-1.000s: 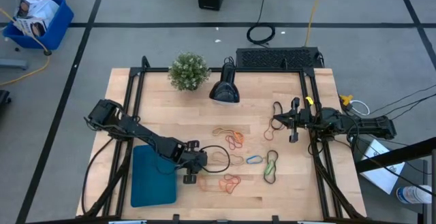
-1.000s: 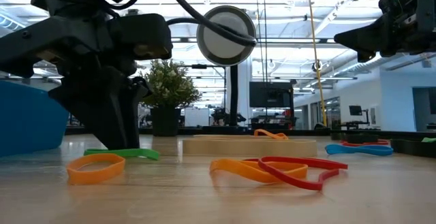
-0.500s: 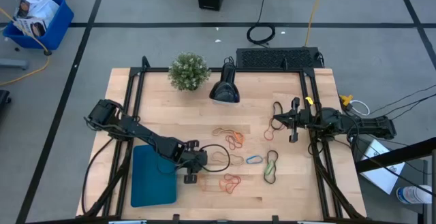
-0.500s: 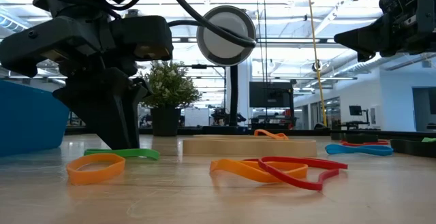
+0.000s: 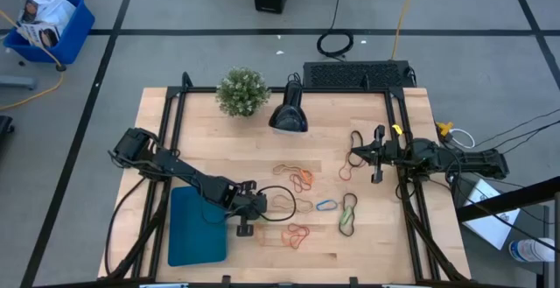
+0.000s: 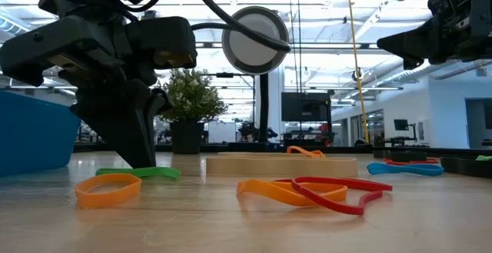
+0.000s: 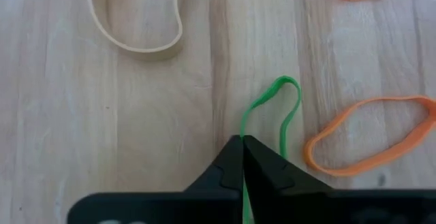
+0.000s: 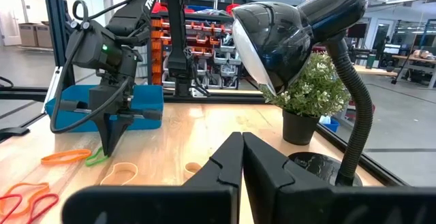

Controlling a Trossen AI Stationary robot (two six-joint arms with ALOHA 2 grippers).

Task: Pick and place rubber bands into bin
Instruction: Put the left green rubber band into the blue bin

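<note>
Several rubber bands [image 5: 298, 179] in orange, red, tan, green and blue lie loose on the wooden table. My left gripper [image 5: 248, 221] stands low over the table just right of the teal bin [image 5: 194, 227], shut on a green rubber band [image 7: 274, 108]. An orange band [image 7: 371, 139] and a tan band [image 7: 136, 20] lie close by it. My right gripper [image 5: 354, 155] waits shut at the table's right side, above the table and holding nothing. My left gripper pinches one strand of the green rubber band [image 7: 243, 130] between its two fingertips. The fingers [image 6: 138, 157] come from above, pointing down at the table. The band lies flat on the wood, and its free loop end [image 7: 286, 82] reaches out beyond the fingertips.
A black desk lamp [image 5: 287, 113] and a small potted plant [image 5: 242, 91] stand at the far side, with a keyboard [image 5: 354, 73] behind them. Black cable [image 5: 278, 196] loops beside my left gripper. A red and an orange band [image 6: 323, 191] lie near the front edge.
My left gripper has drawn its fingers together over the green band and taken hold of one strand, staying low at the same spot. The band still lies on the table.
</note>
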